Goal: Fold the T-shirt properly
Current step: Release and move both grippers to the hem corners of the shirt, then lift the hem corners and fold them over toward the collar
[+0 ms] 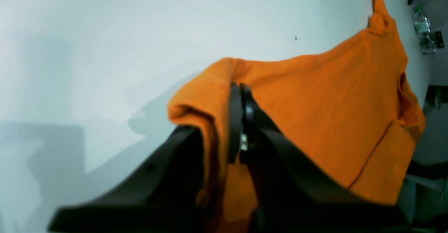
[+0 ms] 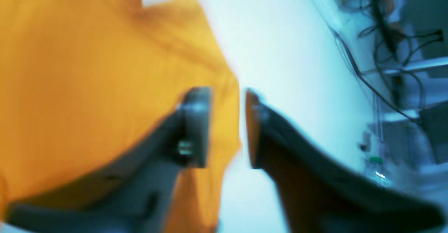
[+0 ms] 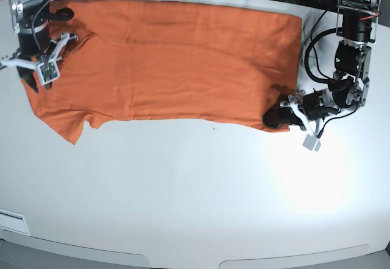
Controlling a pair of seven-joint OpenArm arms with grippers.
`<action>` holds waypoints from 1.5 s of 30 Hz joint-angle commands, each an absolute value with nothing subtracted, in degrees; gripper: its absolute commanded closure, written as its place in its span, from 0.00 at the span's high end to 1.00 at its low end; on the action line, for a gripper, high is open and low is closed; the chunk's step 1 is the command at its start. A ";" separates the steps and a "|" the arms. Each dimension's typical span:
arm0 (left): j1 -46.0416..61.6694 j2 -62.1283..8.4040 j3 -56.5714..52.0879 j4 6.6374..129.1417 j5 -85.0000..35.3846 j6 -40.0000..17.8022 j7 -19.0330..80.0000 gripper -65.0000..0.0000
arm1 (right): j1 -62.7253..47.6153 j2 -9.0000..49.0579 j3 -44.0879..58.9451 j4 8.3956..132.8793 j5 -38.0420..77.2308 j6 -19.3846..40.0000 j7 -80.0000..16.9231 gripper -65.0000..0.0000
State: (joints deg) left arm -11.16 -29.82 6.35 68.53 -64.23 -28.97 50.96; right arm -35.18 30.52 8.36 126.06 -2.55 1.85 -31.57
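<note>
Orange T-shirt (image 3: 177,62) spread flat across far side of white table (image 3: 195,190), long axis left to right. Left gripper (image 1: 240,121) pinched tight on bunched hem corner. Right gripper (image 2: 227,128) parted at sleeve edge, nothing held. Fold likely toward far table edge.

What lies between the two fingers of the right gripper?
The right wrist view shows the T-shirt's orange edge and bare table in the right gripper's open gap.
</note>
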 commanded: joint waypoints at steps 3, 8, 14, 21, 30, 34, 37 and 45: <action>-11.46 -30.79 6.31 68.77 -62.83 -29.06 52.49 0.00 | -26.61 31.29 8.78 119.72 3.42 5.45 -30.15 0.55; -11.31 -30.81 6.31 68.77 -62.83 -30.81 52.71 0.00 | -11.33 31.33 8.78 103.98 13.98 13.15 -30.89 0.54; -11.27 -30.79 6.31 68.77 -62.83 -33.06 52.84 0.00 | 5.78 32.51 8.78 85.19 31.57 23.77 -38.85 0.54; -11.14 -30.79 6.31 68.77 -63.09 -33.04 52.97 0.00 | 21.82 33.52 8.78 59.83 48.38 34.06 -50.74 0.53; -11.14 -30.79 6.31 68.77 -63.33 -33.04 52.95 0.00 | 22.90 33.34 8.60 47.24 55.55 40.00 -58.78 0.53; -11.16 -30.79 6.31 68.77 -63.55 -33.04 52.95 0.00 | 19.70 33.32 8.60 47.24 56.66 40.00 -58.81 0.53; -11.16 -30.79 6.31 68.77 -63.70 -33.06 52.93 0.00 | 18.20 33.19 8.60 47.24 60.05 40.00 -61.43 0.53; -11.18 -30.79 6.31 68.77 -63.70 -33.06 52.71 0.00 | 18.11 33.10 8.60 47.31 63.24 40.00 -62.96 0.25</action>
State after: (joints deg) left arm -10.63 -29.85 6.39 68.51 -64.23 -33.52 51.46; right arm 17.63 32.38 8.78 47.20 64.93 40.38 -60.88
